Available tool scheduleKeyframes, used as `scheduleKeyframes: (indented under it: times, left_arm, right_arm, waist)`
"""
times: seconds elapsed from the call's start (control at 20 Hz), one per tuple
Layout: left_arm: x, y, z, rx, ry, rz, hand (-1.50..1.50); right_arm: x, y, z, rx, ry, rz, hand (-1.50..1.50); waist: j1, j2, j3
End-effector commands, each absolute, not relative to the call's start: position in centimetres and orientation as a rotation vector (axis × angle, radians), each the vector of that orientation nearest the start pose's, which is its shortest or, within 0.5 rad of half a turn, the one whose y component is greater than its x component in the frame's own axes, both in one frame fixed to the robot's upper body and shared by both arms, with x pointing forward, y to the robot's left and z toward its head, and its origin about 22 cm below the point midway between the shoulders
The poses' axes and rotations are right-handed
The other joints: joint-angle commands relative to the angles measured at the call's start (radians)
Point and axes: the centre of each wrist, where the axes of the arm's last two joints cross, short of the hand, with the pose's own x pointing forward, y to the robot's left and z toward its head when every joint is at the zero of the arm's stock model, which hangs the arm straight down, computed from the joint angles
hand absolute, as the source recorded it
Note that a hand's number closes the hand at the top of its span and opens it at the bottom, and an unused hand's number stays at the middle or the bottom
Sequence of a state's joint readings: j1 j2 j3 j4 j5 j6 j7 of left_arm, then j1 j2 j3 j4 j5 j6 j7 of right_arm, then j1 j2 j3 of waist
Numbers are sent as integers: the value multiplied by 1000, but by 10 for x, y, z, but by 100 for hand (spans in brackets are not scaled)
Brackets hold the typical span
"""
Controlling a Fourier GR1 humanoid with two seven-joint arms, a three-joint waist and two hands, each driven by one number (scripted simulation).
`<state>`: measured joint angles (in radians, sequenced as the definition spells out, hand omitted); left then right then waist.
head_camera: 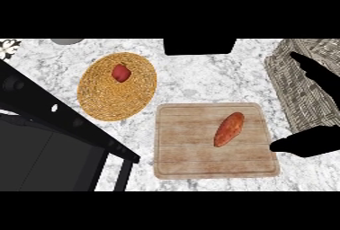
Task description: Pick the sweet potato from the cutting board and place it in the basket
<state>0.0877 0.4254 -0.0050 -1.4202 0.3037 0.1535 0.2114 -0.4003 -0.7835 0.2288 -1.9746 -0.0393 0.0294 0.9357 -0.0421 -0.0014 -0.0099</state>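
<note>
An orange-brown sweet potato lies at a slant on the right half of the wooden cutting board. To the upper left of the board sits the round woven mat, with a small red item on it. My right hand shows at the right edge, just right of the board. It is open, with one black finger stretched up and to the left, and it is clear of the sweet potato. My left hand does not show.
A black stove fills the lower left beside the mat and the board. The grey woven basket lies at the right behind my hand. A black block stands at the counter's far edge.
</note>
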Motion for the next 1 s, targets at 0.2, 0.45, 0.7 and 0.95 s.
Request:
scheduleKeyframes:
  times: [0.2,0.45,0.7,0.95]
  left_arm:
    - [263,335,34,218,-1374,-50,0]
    - [274,313,43,199,-1391,-63,0]
    - [273,314,42,182,-1376,-72,0]
    - [278,308,37,193,-1380,-69,0]
  right_arm:
    - [254,-233,156,-621,-1344,525,-150]
    - [261,-232,125,-615,-1326,529,-150]
    - [266,-228,82,-614,-1205,593,-150]
    - [276,-221,67,-612,-1166,624,-150]
  waist:
    - [24,6,11]
    - [28,7,11]
    - [41,10,11]
    - [41,10,11]
